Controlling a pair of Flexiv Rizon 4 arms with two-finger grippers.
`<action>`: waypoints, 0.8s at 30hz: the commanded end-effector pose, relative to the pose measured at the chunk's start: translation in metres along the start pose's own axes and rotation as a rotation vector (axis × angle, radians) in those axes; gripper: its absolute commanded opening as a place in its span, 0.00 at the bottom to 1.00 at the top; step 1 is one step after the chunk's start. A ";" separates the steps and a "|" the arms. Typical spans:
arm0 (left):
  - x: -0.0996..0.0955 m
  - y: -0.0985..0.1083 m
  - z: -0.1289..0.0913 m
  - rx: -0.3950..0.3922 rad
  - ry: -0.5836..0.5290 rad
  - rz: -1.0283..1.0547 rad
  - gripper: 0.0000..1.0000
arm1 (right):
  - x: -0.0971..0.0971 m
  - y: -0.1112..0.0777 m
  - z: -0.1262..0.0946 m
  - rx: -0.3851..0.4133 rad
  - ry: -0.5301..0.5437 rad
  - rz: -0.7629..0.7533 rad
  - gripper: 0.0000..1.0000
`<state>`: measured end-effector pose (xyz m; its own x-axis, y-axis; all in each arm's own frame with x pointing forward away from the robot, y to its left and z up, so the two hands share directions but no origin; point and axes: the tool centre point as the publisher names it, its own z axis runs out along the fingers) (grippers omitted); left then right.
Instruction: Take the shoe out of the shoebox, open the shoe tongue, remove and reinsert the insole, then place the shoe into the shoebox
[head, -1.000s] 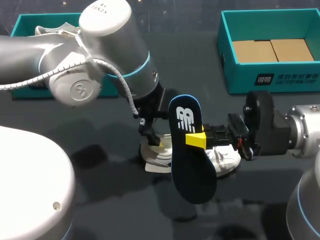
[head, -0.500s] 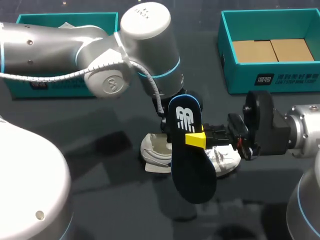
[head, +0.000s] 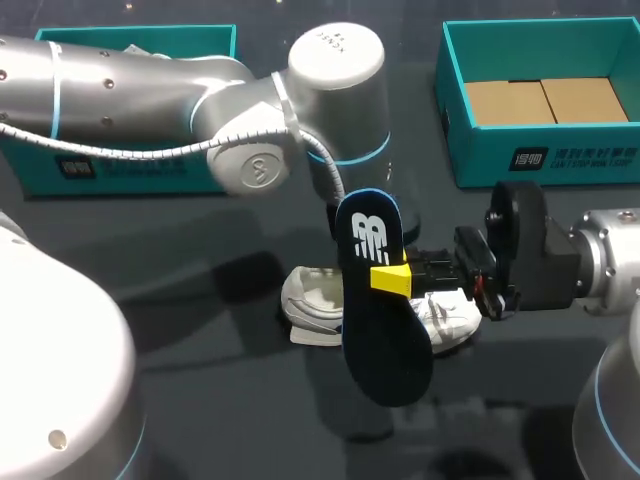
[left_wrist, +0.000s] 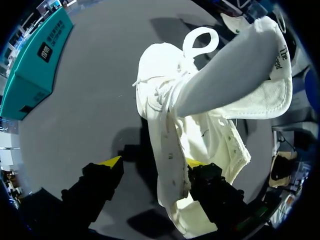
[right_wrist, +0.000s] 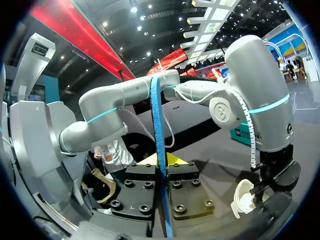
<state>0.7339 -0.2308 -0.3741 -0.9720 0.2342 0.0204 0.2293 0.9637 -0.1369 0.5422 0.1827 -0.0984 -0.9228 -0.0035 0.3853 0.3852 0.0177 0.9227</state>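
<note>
**Insole held clear of the shoe, mid-table.**
The right gripper is clamped on the dark blue insole at mid-length, a finger on each face. The insole's long axis runs crosswise to the fingers, with the logo end pointing up and the broader end hanging down toward the table. The white shoe lies on the table partly behind the insole, its length running side to side and its heel opening toward the left arm's side. In the left wrist view the left gripper is spread, with the shoe's side wall between its fingers and the tongue lifted.
</note>
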 end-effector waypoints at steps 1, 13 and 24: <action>0.002 0.000 0.001 0.004 0.009 0.008 0.66 | 0.002 -0.001 0.001 -0.001 -0.006 0.001 0.00; 0.008 -0.001 0.003 -0.003 0.020 0.027 0.37 | 0.002 -0.001 0.001 -0.001 -0.006 0.001 0.00; 0.013 0.003 0.004 -0.007 0.028 0.036 0.00 | 0.002 -0.001 0.001 -0.001 -0.006 0.001 0.00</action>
<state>0.7218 -0.2279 -0.3785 -0.9617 0.2704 0.0450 0.2628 0.9562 -0.1289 0.5422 0.1827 -0.0985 -0.9228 -0.0036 0.3854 0.3853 0.0177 0.9226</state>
